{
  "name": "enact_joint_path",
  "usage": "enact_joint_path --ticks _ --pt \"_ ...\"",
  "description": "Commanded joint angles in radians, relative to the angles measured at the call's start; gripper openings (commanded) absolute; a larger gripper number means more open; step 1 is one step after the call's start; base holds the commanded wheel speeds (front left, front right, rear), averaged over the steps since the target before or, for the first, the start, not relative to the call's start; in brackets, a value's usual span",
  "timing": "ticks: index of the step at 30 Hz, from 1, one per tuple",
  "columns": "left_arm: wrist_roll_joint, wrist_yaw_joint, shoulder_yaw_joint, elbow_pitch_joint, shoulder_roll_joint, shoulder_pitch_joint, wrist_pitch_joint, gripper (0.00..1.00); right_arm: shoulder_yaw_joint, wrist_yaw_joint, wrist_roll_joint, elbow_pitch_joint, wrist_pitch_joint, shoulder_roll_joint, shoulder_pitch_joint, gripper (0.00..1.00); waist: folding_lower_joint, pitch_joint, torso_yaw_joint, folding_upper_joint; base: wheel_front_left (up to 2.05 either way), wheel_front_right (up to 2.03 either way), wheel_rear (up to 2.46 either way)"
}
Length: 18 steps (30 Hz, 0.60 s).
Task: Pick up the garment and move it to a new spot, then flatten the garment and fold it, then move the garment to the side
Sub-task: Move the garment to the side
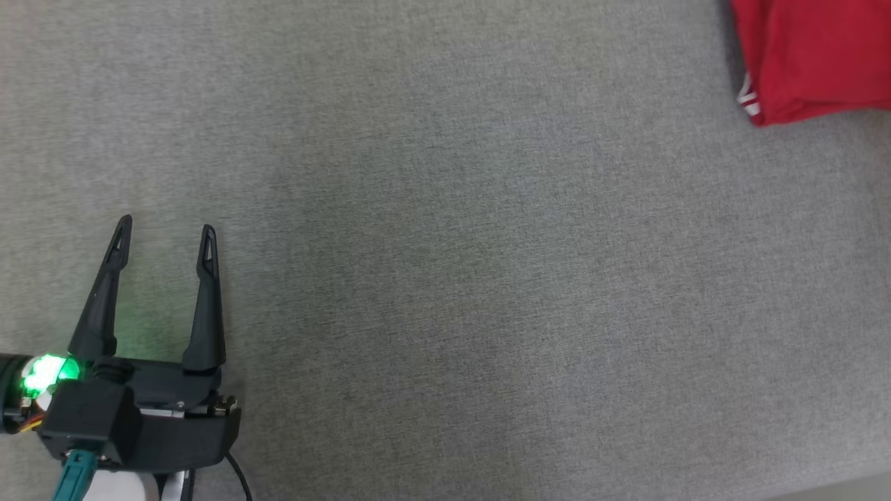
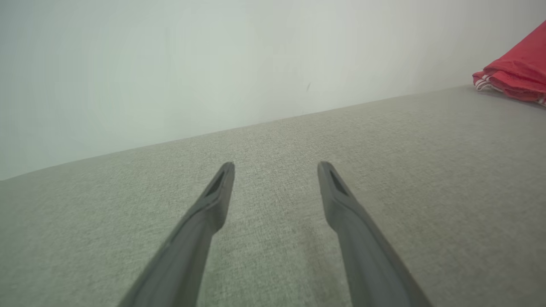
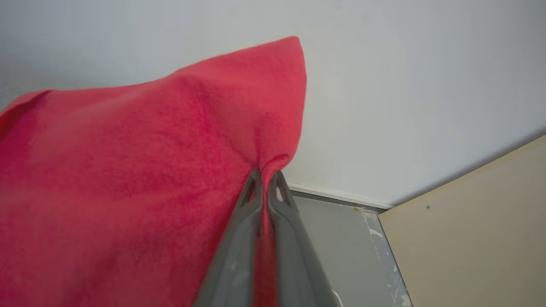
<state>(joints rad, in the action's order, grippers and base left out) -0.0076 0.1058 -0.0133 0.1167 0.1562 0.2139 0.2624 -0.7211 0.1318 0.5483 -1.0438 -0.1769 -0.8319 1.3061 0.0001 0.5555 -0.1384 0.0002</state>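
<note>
The right end effector [image 3: 266, 175] is closed on the red fleecy garment with white stripes [image 1: 814, 56]. The left end effector [image 1: 166, 228] hovers wide open, empty, over the grey fabric-covered desk [image 1: 487, 278].

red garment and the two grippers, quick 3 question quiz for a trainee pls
1. True or false: the left gripper is open above the grey surface and holds nothing.
2. Pick one: the right gripper is shut on A) nothing, B) the red garment, C) a cable.
3. Fill in: in the head view the red garment sits at the upper ___ corner.

Key: 1 true; 2 B; 3 right
</note>
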Motion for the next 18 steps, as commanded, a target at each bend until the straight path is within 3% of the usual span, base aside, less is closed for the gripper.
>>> enact_joint_path --ticks 1,7,13,14,15,18 --pt "0.007 -0.003 0.000 0.015 0.006 0.003 0.003 1.00 -0.005 -0.002 -0.003 -0.006 0.006 -0.024 0.017 0.00 -0.0001 0.019 -0.017 -0.0002 0.00 0.00 0.00" --pt "0.013 -0.015 -0.007 0.058 0.021 -0.008 0.003 1.00 -0.028 -0.002 -0.008 -0.027 0.015 -0.069 0.046 0.00 -0.0001 0.031 -0.028 -0.0002 0.00 0.00 0.00" --pt "0.017 -0.020 0.000 0.069 0.028 -0.009 0.003 1.00 -0.044 -0.002 -0.025 -0.060 0.013 -0.058 0.066 0.00 -0.0001 0.043 -0.032 -0.0002 0.00 0.00 0.00" --pt "0.018 -0.022 0.000 0.070 0.030 -0.010 0.003 1.00 -0.048 -0.002 -0.036 -0.064 0.004 -0.058 0.072 0.13 -0.0001 0.045 -0.032 -0.0002 0.00 0.00 0.00" --pt "0.018 -0.023 0.001 0.070 0.030 -0.009 0.003 1.00 -0.047 -0.002 -0.041 -0.072 -0.002 -0.055 0.078 1.00 -0.0001 0.046 -0.032 -0.0002 0.00 0.00 0.00" --pt "0.012 -0.027 -0.004 0.069 0.034 -0.010 0.003 1.00 -0.047 -0.002 -0.071 -0.100 -0.018 -0.039 0.091 1.00 -0.0001 0.042 -0.034 -0.0002 0.00 0.00 0.00"
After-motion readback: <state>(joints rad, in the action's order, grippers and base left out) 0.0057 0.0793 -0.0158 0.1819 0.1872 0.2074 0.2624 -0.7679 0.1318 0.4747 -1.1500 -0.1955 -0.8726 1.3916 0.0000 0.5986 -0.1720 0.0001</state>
